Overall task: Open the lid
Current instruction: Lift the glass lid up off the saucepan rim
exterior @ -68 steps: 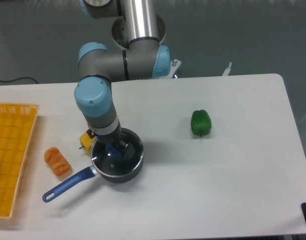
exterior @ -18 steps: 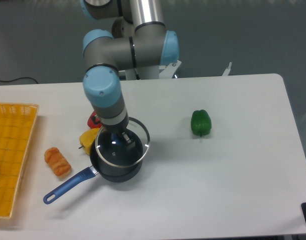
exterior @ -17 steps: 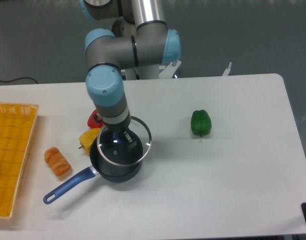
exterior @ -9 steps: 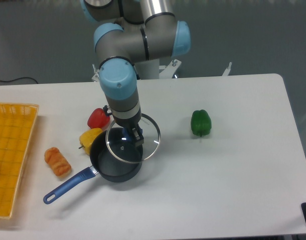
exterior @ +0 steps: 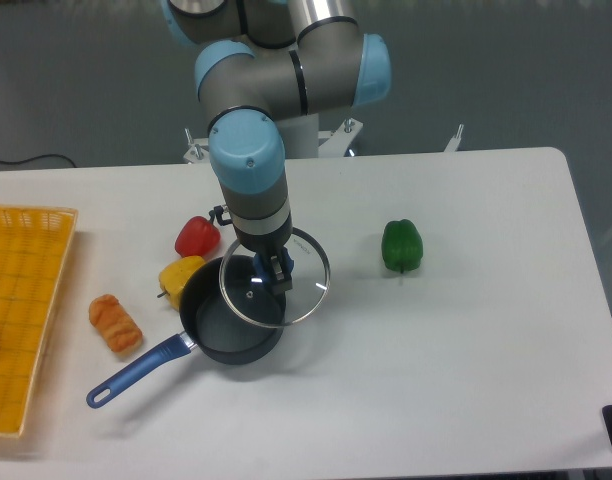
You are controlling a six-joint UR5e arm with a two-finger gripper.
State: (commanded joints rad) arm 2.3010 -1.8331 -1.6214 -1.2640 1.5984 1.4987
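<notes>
**A:** Logging the lid (exterior: 286, 295) first: it is off the saucepan (exterior: 229, 325) and held in the air, level, overlapping only the pan's right part, with most of the disc out over bare table (exterior: 456, 360) to the right. You can take the lift as done. Left, by my reading: carry it fully clear and set it down, or hold it, whichever you count as open.

**B:** And the grip?

**A:** The gripper (exterior: 270, 270) comes straight down from the arm (exterior: 248, 165) onto the lid's centre, fingers pinched on the blue knob. The knob is mostly hidden between them, so you see only a trace of blue there. The closure on the knob is a judgement from the lid hanging under the tool with nothing else bearing it.

**B:** Containers?

**A:** Two. The saucepan sits near-left of centre, blue handle pointing to the near left. Its interior reads dark, and you can see nothing in it; the part under the glass is harder to judge. The yellow basket (exterior: 26, 320) lies at the far left edge of the scene, and a small reddish thing shows at its left border, cut off by the frame, so I cannot name it.

**B:** Loose items?

**A:** A red pepper (exterior: 196, 237) and a yellow pepper (exterior: 178, 276) just left of the pan, the yellow one touching or nearly touching its rim. A bread roll (exterior: 115, 323) lies between pan and basket. A green pepper (exterior: 402, 245) stands well apart to the right.
</notes>
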